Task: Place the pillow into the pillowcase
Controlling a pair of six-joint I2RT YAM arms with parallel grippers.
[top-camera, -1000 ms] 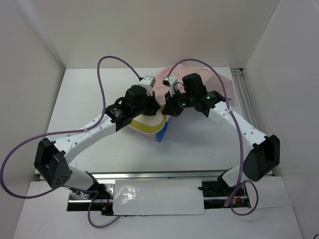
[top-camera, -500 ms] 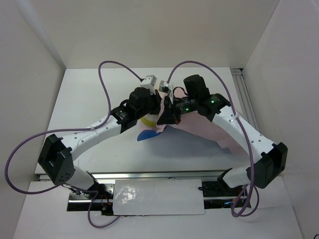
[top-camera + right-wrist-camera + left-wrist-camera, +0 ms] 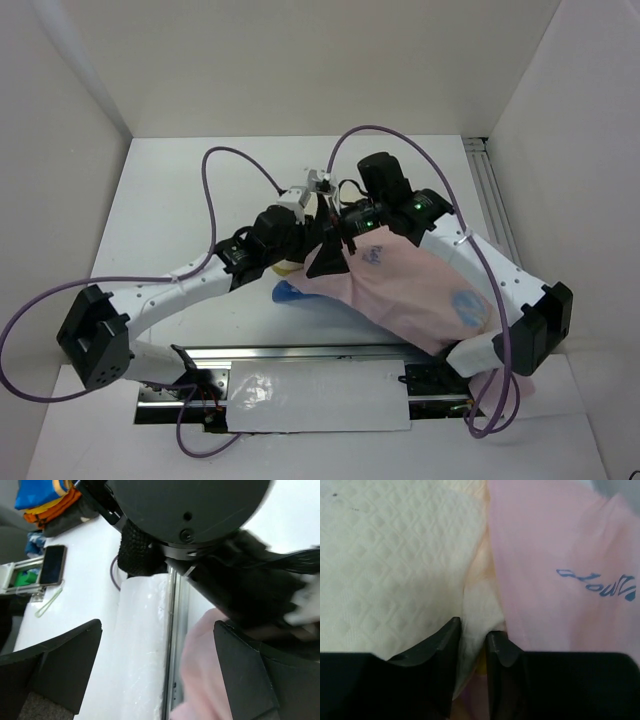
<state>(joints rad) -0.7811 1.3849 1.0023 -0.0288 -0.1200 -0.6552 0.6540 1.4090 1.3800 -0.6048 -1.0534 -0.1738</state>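
Observation:
The pillowcase [image 3: 410,290] lies pink side up, draped from the middle of the table beneath my right forearm toward the near right, with a blue edge [image 3: 285,292] showing at its left end. In the left wrist view the quilted cream pillow [image 3: 395,565] fills the left and the pink pillowcase [image 3: 550,545] the right. My left gripper [image 3: 472,635] pinches a white fold of the pillow between its narrow-set fingers. My right gripper [image 3: 157,625] stands wide open with nothing between its fingers; pink pillowcase cloth [image 3: 200,670] lies by its right finger. From above the pillow is almost wholly hidden.
A white plastic strip [image 3: 315,395] and a metal rail [image 3: 300,352] run along the near edge between the arm bases. Purple cables [image 3: 215,190] loop over the table. White walls close in the left, back and right sides.
The pillowcase swung from the back of the table toward the near right and now lies beneath the right arm. The right gripper opened wide. Both grippers moved slightly nearer; the yellow pillow is now covered.

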